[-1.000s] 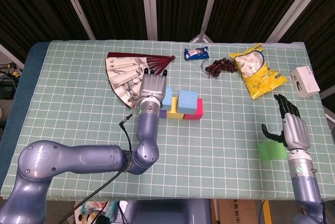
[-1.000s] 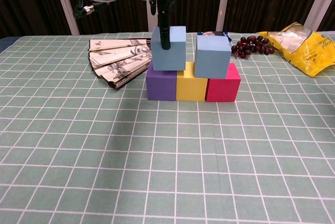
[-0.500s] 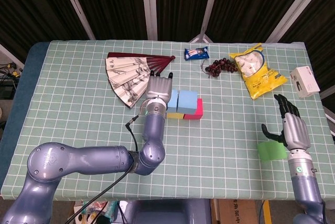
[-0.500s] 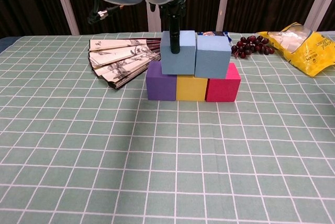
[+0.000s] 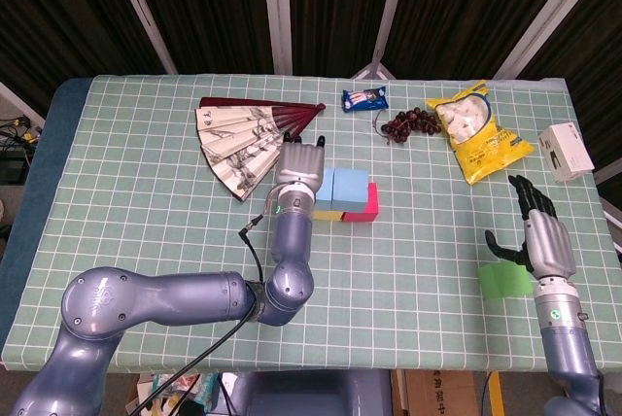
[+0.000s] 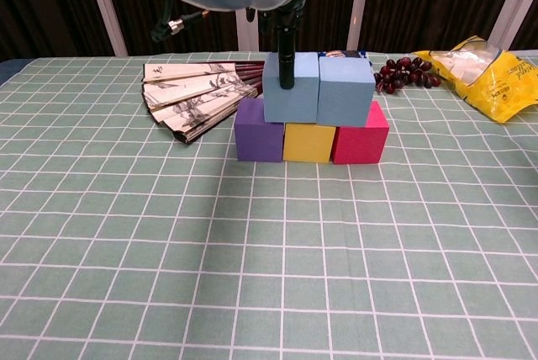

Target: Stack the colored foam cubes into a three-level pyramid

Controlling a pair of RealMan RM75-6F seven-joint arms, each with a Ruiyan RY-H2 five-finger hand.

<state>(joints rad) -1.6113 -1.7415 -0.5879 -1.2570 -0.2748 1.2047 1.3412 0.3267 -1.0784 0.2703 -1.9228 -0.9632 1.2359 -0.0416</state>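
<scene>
A purple cube (image 6: 259, 130), a yellow cube (image 6: 308, 142) and a red cube (image 6: 360, 135) form a row on the table. Two light blue cubes sit on top. The right one (image 6: 345, 89) rests over the yellow and red cubes. My left hand (image 5: 301, 168) grips the left one (image 6: 290, 89) from above, with a finger (image 6: 287, 70) down its front face. That cube touches its blue neighbour. In the head view my arm hides the purple cube. A green cube (image 5: 503, 280) lies at the near right, beside my right hand (image 5: 539, 236), whose fingers are spread and empty.
A folding fan (image 5: 248, 139) lies just left of the stack. At the back are a small blue snack packet (image 5: 364, 99), a bunch of dark grapes (image 5: 410, 123) and a yellow bag (image 5: 476, 129). A white box (image 5: 567, 151) sits at the right edge.
My left hand has carried the left blue cube to the right along the bottom row until it meets the other blue cube. The right hand and green cube have not moved.
</scene>
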